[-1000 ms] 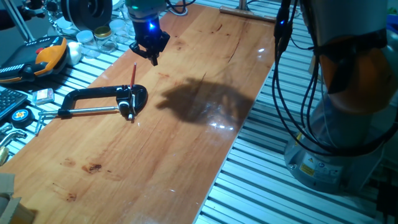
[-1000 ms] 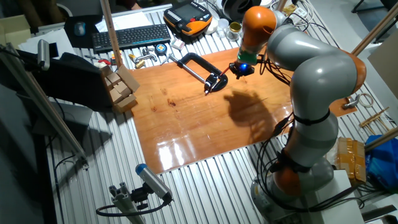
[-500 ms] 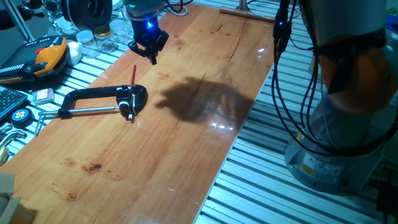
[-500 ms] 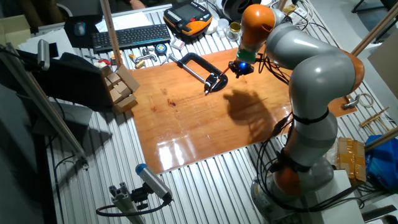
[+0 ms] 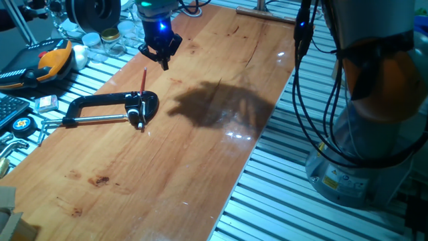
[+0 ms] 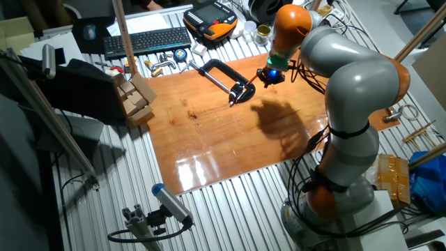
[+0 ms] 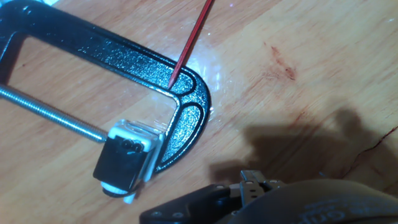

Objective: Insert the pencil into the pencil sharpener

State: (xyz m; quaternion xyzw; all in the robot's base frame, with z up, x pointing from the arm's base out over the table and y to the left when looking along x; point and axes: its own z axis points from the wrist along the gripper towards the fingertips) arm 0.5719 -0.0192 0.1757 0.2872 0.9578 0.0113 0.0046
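The red pencil (image 5: 144,80) stands upright, its lower end at the bend of the black C-clamp (image 5: 100,102). In the hand view the pencil (image 7: 189,43) runs from the top edge down to the clamp (image 7: 186,106). The pencil sharpener (image 7: 127,163), a small black block with a pale part, sits between the clamp's screw end and its jaw; it also shows in both fixed views (image 5: 136,114). My gripper (image 5: 162,55) hangs above the table, behind and right of the pencil, holding nothing. Its fingers are shut.
Left of the wooden board (image 5: 200,154) lie an orange-black tool (image 5: 47,60), glass jars (image 5: 107,37), a tape measure (image 5: 21,124) and small parts. A keyboard (image 6: 146,40) also lies left of the board, and cardboard boxes stand at its near left corner. The arm's cables (image 5: 307,80) hang at the right.
The gripper has shifted very slightly toward the back of the table. The pencil, clamp and sharpener have not moved.
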